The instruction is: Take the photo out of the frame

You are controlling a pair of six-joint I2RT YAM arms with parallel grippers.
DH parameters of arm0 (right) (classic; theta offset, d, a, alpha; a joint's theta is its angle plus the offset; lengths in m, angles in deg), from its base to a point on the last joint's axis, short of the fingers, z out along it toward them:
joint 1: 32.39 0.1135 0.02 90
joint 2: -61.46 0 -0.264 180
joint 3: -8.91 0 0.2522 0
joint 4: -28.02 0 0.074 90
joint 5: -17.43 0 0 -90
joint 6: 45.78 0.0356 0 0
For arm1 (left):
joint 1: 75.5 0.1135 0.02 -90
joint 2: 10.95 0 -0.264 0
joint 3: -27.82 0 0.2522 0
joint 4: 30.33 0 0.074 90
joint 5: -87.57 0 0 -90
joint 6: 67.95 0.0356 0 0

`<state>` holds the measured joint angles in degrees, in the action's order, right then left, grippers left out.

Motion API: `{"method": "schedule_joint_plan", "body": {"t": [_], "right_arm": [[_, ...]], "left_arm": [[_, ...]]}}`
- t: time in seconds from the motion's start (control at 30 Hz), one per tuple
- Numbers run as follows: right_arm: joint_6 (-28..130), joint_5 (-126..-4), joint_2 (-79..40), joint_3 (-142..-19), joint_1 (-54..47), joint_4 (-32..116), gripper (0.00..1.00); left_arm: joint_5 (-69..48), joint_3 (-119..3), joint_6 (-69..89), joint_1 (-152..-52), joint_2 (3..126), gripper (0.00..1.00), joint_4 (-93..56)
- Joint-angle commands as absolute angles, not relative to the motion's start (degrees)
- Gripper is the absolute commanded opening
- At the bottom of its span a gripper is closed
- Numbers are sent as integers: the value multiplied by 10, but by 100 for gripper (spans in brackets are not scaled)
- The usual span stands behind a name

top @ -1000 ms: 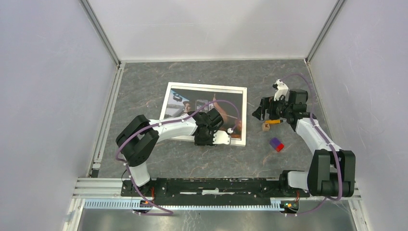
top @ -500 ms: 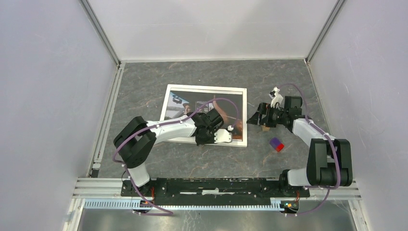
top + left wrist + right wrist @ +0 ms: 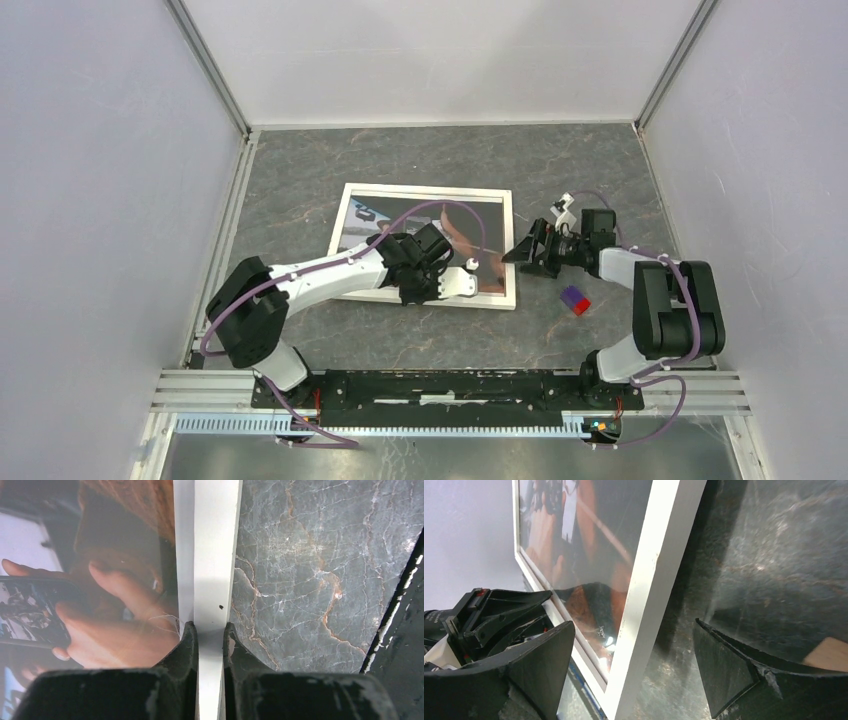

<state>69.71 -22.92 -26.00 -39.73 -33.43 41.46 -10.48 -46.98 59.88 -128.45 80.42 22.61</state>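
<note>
The frame (image 3: 430, 188), white-bordered, is face up, its near edge held up off the grey table, with the photo (image 3: 365, 215) showing under its glass. My left gripper (image 3: 415, 296) is shut on the frame's near white border (image 3: 215, 555), one finger on the glass side and one on the outer side (image 3: 210, 630). My right gripper (image 3: 525, 252) is open at the frame's right edge. In the right wrist view the white border (image 3: 659, 565) runs between its spread fingers (image 3: 633, 625), which do not touch it.
A small blue and red block (image 3: 574, 299) lies right of the frame's near corner. A wooden block (image 3: 830, 655) sits just beside my right gripper's outer finger. Enclosure walls stand on three sides.
My right gripper has dropped and moved left until it straddles the frame's right edge. My left arm has risen a little while holding the border, and the frame shifted slightly with it.
</note>
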Motion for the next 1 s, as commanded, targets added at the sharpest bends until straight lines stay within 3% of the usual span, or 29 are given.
{"method": "schedule_joint_plan", "body": {"t": [0.0, 0.53, 0.77, 0.97], "right_arm": [[786, -192, -275, -370, -310, 326, 94], [958, -147, -340, -333, -248, 104, 82], [1109, -136, -366, -292, -243, -114, 72], [1122, -142, -389, -286, -218, -147, 68]], "left_arm": [[-135, -474, 585, -1281, 762, 2, 203], [-151, -467, 601, -1280, 758, 2, 177], [-154, -470, 606, -1280, 762, 2, 165], [-163, -476, 609, -1281, 770, 2, 148]]}}
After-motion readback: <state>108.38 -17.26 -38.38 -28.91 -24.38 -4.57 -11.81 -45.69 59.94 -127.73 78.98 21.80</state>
